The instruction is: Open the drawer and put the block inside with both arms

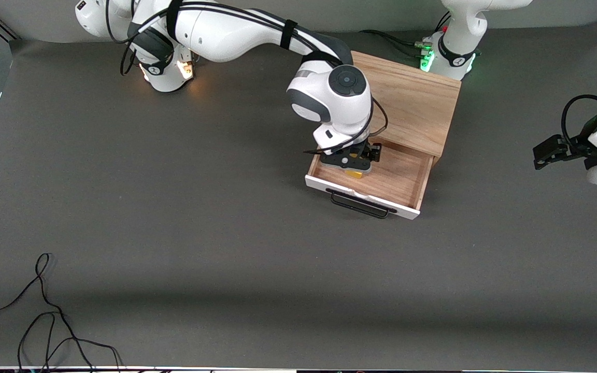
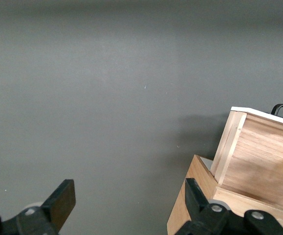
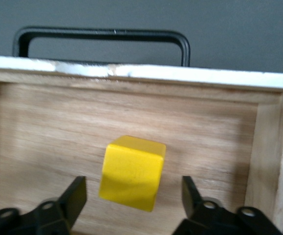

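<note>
The drawer [image 1: 404, 178] stands pulled out of the light oak cabinet [image 1: 412, 103], its white front panel and black bar handle [image 1: 359, 205] toward the front camera. The yellow block [image 1: 354, 174] lies on the drawer's wood floor, clear in the right wrist view [image 3: 133, 172]. My right gripper [image 1: 353, 168] hangs over the drawer, open, its fingers apart on either side of the block and not touching it. My left gripper [image 1: 543, 155] is open and empty, held off the table at the left arm's end; the left wrist view shows its fingers [image 2: 62, 201] spread over grey table beside the cabinet.
The drawer's side wall [image 2: 234, 147] and a cabinet corner [image 2: 192, 196] show in the left wrist view. A loose black cable [image 1: 44, 321] lies on the grey table near the front camera at the right arm's end.
</note>
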### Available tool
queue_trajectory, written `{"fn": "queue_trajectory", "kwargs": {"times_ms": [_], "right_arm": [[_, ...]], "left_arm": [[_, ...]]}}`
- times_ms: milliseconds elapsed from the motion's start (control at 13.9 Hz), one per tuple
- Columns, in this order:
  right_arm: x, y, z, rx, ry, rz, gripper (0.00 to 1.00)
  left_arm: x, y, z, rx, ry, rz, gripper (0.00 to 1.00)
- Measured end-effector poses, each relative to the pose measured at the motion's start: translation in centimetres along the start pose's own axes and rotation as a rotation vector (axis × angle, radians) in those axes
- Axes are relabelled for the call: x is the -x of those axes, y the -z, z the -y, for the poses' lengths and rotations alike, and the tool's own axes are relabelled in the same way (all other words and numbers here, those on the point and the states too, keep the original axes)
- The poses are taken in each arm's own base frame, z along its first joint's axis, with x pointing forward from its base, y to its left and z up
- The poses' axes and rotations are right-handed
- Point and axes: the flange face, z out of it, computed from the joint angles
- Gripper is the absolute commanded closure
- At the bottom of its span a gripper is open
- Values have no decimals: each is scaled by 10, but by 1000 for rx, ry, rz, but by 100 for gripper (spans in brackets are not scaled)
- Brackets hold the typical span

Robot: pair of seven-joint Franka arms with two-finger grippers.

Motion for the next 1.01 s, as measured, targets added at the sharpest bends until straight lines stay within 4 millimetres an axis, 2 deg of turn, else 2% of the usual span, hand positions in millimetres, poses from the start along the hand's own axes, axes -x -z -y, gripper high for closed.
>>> {"fn": "queue_trajectory", "kwargs": {"times_ms": [144,215,287,359,503,575,646,790,862,1006], "right_arm": [[-14,29,-2,-17,-20,-21,0],[-28,56,-6,-24,-41,-40,0],[-51,92,-18,-26,-79,-66,0],[-85,134,-40,-22,-135,-87,0],[-163,224,-110,-35,-276,-94,0],[-199,260,-153,-44,-302,-85,0],[-232,287,-198,-47,-281,-80,0],[-286,314,-287,-21,-177,-86,0],[-307,318,-327,-2,-123,-89,0],[-336,317,-389,43,-9,-83,0]], "left_arm": [[0,0,1,0,1,0,0],[0,0,0,2,1,0,0],[0,0,-1,11,1,0,0],[0,1,-2,20,1,0,0],[2,2,-4,32,0,-1,0],[3,3,-4,34,0,-3,0],[5,5,-5,34,-1,-4,0],[7,5,-5,34,-2,-3,0],[8,5,-5,34,-2,0,0],[10,2,-6,34,-4,18,0]]}}
